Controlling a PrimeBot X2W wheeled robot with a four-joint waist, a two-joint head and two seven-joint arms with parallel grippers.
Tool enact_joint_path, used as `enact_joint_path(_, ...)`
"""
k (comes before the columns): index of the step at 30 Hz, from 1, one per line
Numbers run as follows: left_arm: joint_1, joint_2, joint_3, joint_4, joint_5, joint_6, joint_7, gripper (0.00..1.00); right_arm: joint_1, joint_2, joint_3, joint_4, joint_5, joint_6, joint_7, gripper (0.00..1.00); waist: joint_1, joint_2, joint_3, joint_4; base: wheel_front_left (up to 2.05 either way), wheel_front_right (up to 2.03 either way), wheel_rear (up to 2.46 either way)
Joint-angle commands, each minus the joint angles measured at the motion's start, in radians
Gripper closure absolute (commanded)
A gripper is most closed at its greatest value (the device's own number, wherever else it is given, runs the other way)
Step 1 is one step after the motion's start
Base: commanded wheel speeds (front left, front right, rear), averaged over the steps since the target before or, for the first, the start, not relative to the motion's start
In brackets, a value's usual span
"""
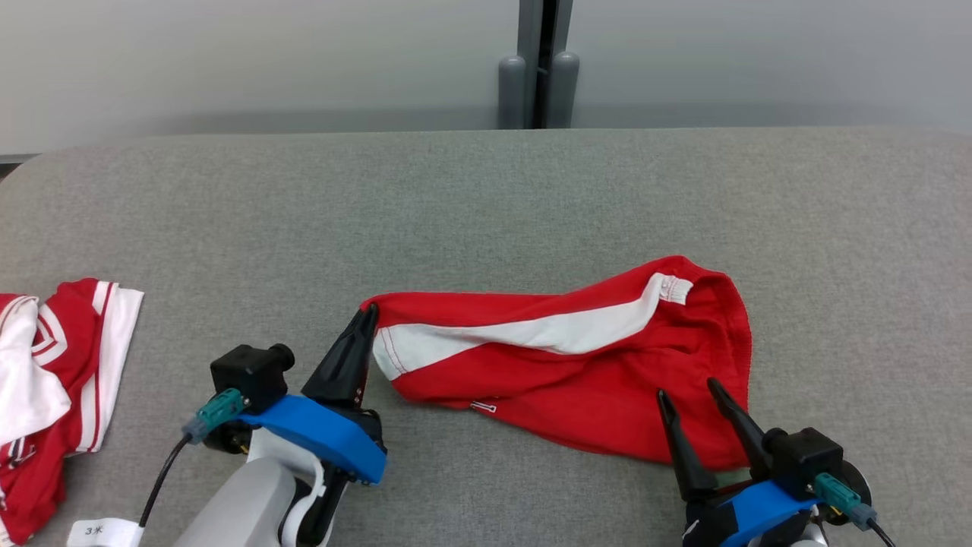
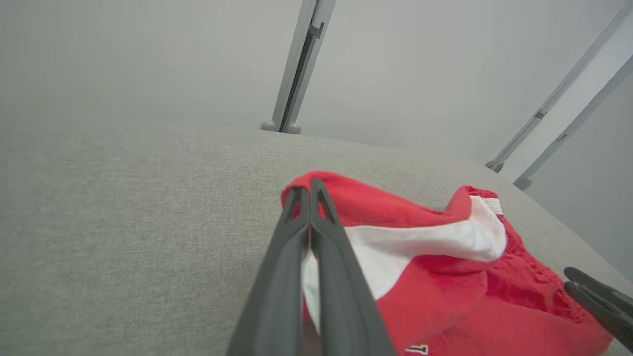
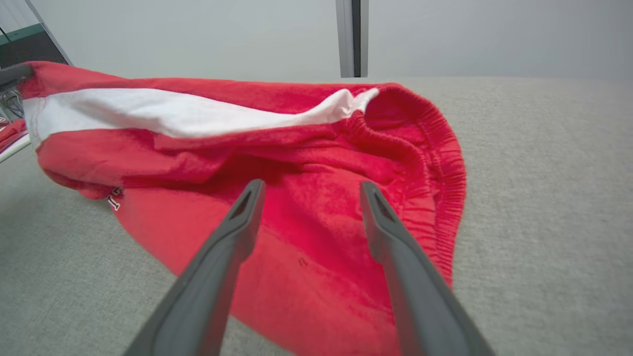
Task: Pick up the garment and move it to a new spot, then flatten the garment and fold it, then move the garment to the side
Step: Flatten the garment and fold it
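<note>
Gripping the garment [image 1: 592, 380] at its left corner, the left gripper [image 1: 370, 313] is clamped tight. The right gripper [image 1: 688, 389] stands wide, empty, apparently just above the cloth. It lies rumpled mid-counter [image 1: 486, 197]; flattening, folding and the side move remain.

we see the left gripper [image 1: 369, 313] as two long, black, tapering fingers set on a bright blue wrist bracket [image 1: 319, 437], with a boxy black camera block [image 1: 250, 372] beside it. a teal connector [image 1: 220, 410] feeds a thin black cable [image 1: 159, 479], and a white tag [image 1: 95, 530] with small dark writing sits by the pale grey forearm [image 1: 243, 505]. the right gripper [image 1: 687, 389] wears the same kit: slim black fingers, a blue mount [image 1: 759, 505], a black camera housing [image 1: 809, 456] and a teal plug [image 1: 835, 490] with a grey tip.
</note>
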Motion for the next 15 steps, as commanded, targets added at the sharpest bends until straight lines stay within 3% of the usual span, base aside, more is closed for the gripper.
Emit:
enact_joint_path(1,-0.017,0.009,-0.006,0.049,-0.021,-0.002,-0.003,1.00,-0.012,0.003,0.000,0.006,0.005,0.000,-0.001,0.00,-0.0001,0.0000,0.005,-0.009,0.00,0.00,0.00)
enact_joint_path(6,-0.045,0.011,0.046,0.178,-0.019,-0.002,-0.003,1.00,-0.013,0.008,-0.016,0.002,0.011,0.000,-0.001,0.00,-0.0001,0.0000,0.011,-0.024,0.00,0.00,0.00)
enact_joint_path(7,-0.043,0.008,0.063,0.192,-0.003,-0.002,-0.003,0.66,-0.012,0.010,-0.019,0.002,0.011,0.000,-0.001,0.00,-0.0001,0.0000,0.009,-0.025,0.00,0.00,0.00)
enact_joint_path(8,-0.040,0.003,0.086,0.201,0.011,-0.002,-0.003,0.01,-0.009,0.010,-0.023,0.001,0.012,0.000,-0.001,0.00,-0.0001,0.0000,0.007,-0.025,0.00,0.00,0.00)
enact_joint_path(15,0.030,-0.035,0.231,0.180,0.138,0.019,-0.003,0.00,0.001,0.015,-0.041,-0.016,0.024,0.000,-0.001,0.00,-0.0001,0.0000,-0.026,-0.014,0.00,0.00,0.00)
